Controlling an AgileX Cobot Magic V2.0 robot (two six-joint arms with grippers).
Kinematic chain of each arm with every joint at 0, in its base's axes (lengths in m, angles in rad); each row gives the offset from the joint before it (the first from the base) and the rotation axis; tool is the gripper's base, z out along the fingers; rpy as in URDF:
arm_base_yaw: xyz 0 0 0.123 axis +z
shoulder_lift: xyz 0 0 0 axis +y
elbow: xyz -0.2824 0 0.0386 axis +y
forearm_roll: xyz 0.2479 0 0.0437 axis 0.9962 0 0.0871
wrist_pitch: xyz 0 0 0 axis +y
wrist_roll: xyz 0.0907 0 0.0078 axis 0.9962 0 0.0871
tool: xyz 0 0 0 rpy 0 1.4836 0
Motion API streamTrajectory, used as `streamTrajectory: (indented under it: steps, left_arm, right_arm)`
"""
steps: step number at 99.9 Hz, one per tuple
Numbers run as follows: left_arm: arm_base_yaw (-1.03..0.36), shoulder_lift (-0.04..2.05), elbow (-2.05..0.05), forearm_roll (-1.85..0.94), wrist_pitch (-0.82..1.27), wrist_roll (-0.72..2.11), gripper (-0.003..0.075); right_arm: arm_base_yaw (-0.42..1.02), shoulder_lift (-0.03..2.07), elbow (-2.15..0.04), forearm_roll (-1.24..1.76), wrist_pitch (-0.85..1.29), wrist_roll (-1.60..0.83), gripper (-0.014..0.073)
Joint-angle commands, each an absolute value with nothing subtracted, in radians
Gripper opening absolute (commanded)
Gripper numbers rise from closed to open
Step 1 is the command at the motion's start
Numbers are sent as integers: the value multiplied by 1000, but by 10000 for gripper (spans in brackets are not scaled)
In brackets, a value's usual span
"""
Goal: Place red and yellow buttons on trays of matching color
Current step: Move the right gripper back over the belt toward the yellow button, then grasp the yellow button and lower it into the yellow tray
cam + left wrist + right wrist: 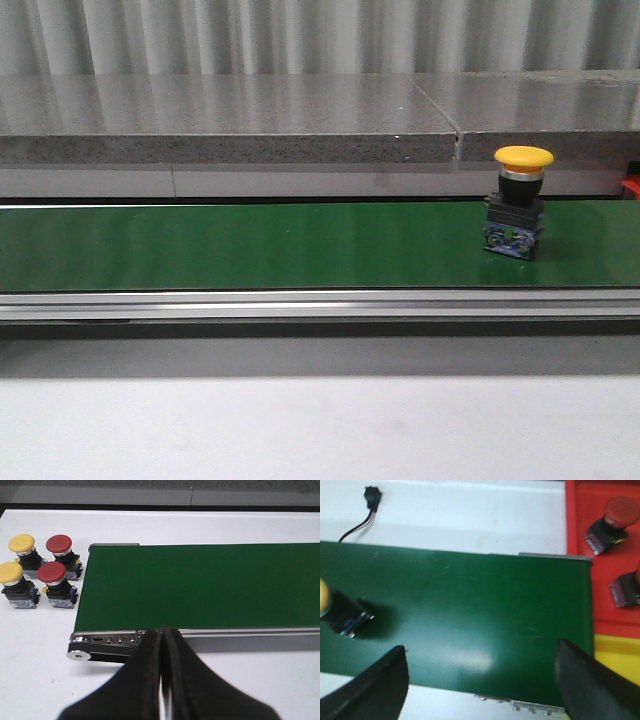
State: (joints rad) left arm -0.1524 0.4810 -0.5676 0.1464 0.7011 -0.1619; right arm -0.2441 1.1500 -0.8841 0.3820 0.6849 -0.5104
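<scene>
A yellow button (521, 200) stands upright on the green conveyor belt (250, 245), toward its right; the right wrist view catches that yellow button (342, 612) at the frame edge. My right gripper (480, 667) hangs open over the belt, empty. A red tray (600, 560) beyond the belt's end holds two red buttons (610, 522); a yellow tray (617, 657) adjoins it. My left gripper (162, 632) is shut, empty, by the belt's other end. Two yellow buttons (20, 547) and two red buttons (60, 547) stand on the white table there.
A grey stone ledge (230, 135) runs behind the belt. The belt has an aluminium side rail (320, 303). A small black connector with a cable (370, 500) lies on the white table beyond the belt.
</scene>
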Motion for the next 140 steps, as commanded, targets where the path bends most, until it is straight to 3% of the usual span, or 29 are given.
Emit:
streamTrajectory:
  steps: [1, 39, 68, 116, 125, 140]
  left_arm:
    - [-164, 484, -596, 149, 637, -165, -21]
    - [-164, 484, -596, 149, 637, -165, -21]
    - [-164, 484, -596, 149, 637, -165, -21]
    - [-164, 484, -596, 149, 636, -165, -21]
    - [-164, 484, -596, 149, 636, -165, -21]
    - [-164, 484, -596, 149, 636, -165, -21]
  right_arm:
    - [-207, 1125, -897, 410, 676, -539, 593]
    - [-50, 1215, -897, 410, 697, -618, 593]
    - [21, 1324, -907, 422, 592, -618, 593]
    - [36, 1422, -928, 433, 429, -618, 587]
    - [35, 1422, -928, 433, 430, -618, 510]
    - [35, 1422, -928, 433, 447, -616, 276]
